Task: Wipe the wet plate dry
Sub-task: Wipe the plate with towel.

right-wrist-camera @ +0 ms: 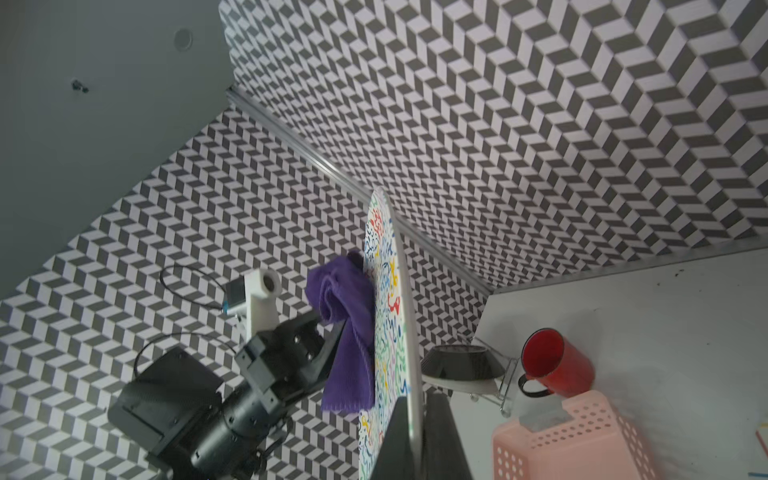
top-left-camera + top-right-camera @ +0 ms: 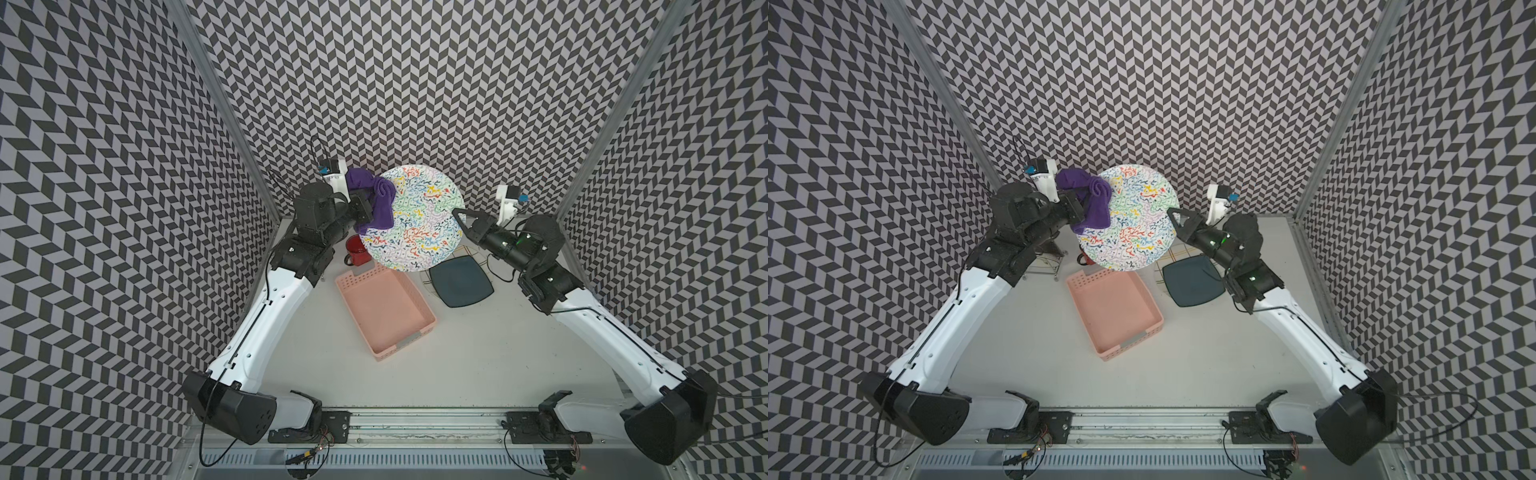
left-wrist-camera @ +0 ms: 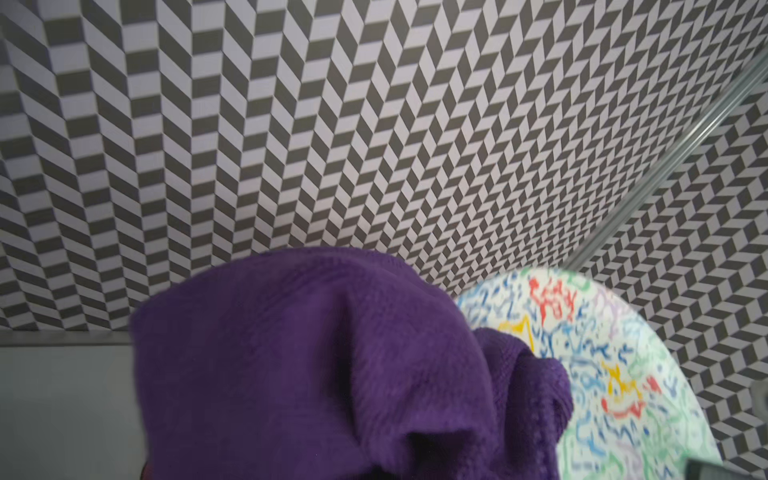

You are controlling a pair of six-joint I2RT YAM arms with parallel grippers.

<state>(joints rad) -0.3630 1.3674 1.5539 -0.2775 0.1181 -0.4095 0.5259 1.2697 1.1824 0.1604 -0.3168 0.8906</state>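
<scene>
Hands of both arms are pressed together on something. The left hand [image 2: 368, 199] pinches a purple cloth [image 2: 372, 197], bunched and soft, which lies against the patterned face of the plate [image 2: 415, 218]. The right hand [image 2: 459, 218] grips the plate by its rim and holds it raised above the worktop [image 2: 478, 353], tilted toward the top views. In the left wrist view the cloth [image 3: 316, 365] hides the left fingers fully. The plate is round and thin, with colourful squiggles. Below it a red mug [image 2: 357, 249] is partly covered. A pink perforated basket [image 2: 384, 309] and a dark rounded-square dish [image 2: 461, 284] rest on the worktop.
</scene>
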